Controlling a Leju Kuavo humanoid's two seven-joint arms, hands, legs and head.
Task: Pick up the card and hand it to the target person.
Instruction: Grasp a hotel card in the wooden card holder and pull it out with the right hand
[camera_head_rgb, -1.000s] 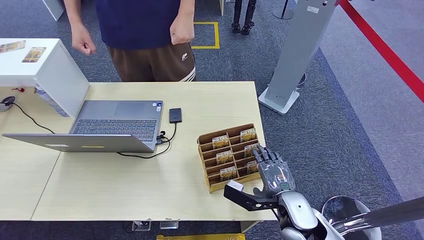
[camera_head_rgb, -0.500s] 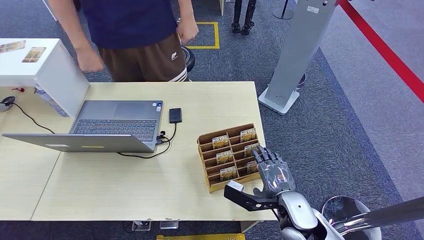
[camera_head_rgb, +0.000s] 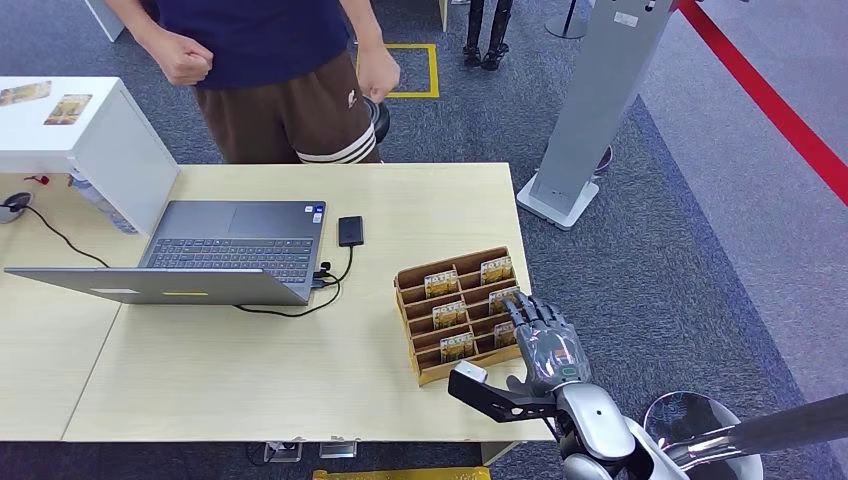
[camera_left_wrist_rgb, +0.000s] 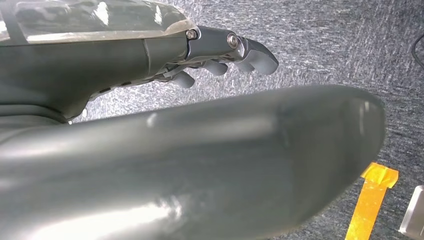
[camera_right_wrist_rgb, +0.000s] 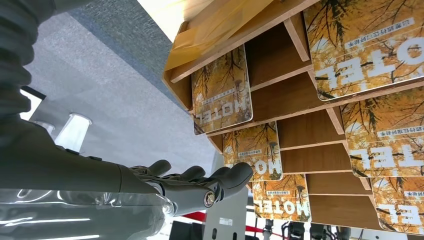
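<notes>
Grey carpet (camera_head_rgb: 690, 250) is surrounding a pale wooden table (camera_head_rgb: 250, 380), with a red floor stripe (camera_head_rgb: 770, 100) running toward 11 o'clock. On the table, an open laptop (camera_head_rgb: 200, 255) is sitting at 9 o'clock of a wooden card rack (camera_head_rgb: 458, 312), with a small black device (camera_head_rgb: 350, 231) lying between them. The rack is holding hotel cards in stepped slots. The right hand (camera_head_rgb: 545, 340) is reaching from 5 o'clock, its fingers (camera_right_wrist_rgb: 220, 180) extended and apart, gripping nothing, fingertips just beside the card (camera_head_rgb: 503, 300) at the rack's right end. The left hand (camera_left_wrist_rgb: 220, 55) is hanging over carpet, fingers curled, holding nothing. A person (camera_head_rgb: 280, 70) is standing at 12 o'clock beyond the table, fists closed.
</notes>
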